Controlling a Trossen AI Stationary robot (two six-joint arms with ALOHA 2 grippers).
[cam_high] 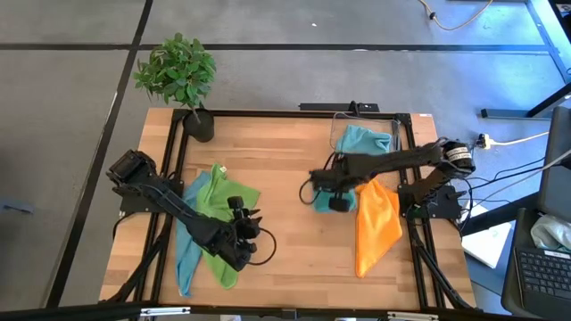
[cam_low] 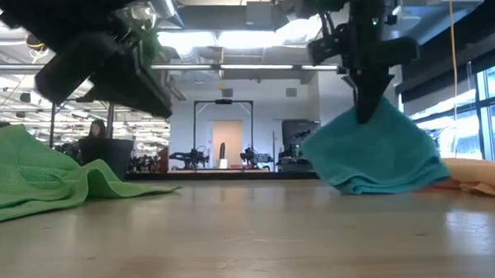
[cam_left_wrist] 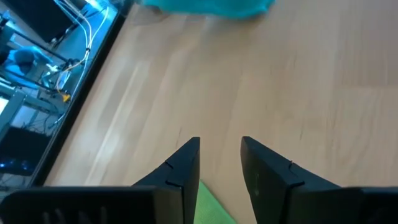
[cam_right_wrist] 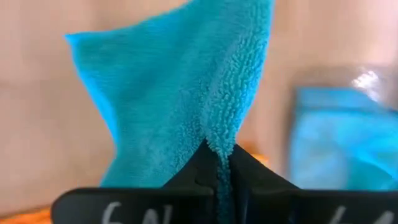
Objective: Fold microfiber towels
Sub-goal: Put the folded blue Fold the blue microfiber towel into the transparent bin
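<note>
Right gripper (cam_right_wrist: 216,163) pinched fully closed on a fold of the teal towel (cam_right_wrist: 180,93). In the low view the cloth hangs from the fingertips as a tent, peak at the tips, lower edges resting on the table (cam_low: 259,238). Orange towel (cam_high: 375,225) lies just beside the teal one, on the side toward the right table edge, one long edge running near the frame rail. Behind the fingers a clear plastic bin (cam_high: 339,125) at the far edge holds a light blue towel (cam_high: 366,138).

Left gripper (cam_left_wrist: 221,165) hovers with fingers partly apart, nothing between them. A lime green towel (cam_high: 219,201) corner sits just under the fingertips; another light blue towel (cam_high: 186,254) lies beneath it. Ahead of the left fingers bare wood runs to the teal cloth, well apart; the open middle of the table lies between both grippers. Potted plant (cam_high: 178,76) stands at the far left corner.
</note>
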